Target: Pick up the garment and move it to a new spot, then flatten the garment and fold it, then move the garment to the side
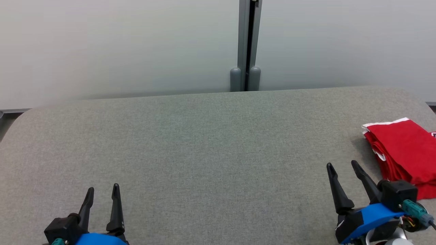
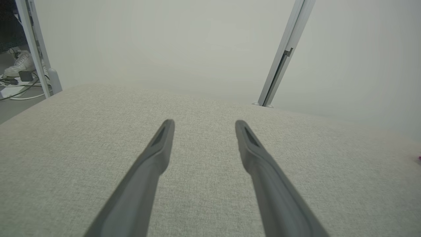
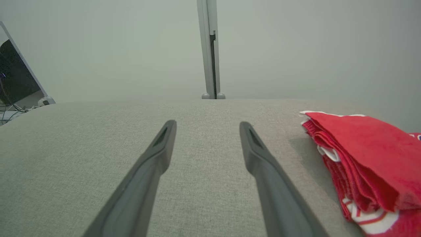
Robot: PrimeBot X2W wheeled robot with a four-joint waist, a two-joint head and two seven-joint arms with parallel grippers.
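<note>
Grey table [image 1: 204, 143], pale partition [image 1: 119, 44], folded garment [image 1: 402, 146] beside right gripper [image 1: 341, 164], left gripper [image 1: 103, 187], both spread.

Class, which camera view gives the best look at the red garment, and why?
The right wrist view: the red garment lies close, its folded layers plain. The head view has it cut by the right edge. The left wrist view gives a tiny speck, too small to tell.
</note>
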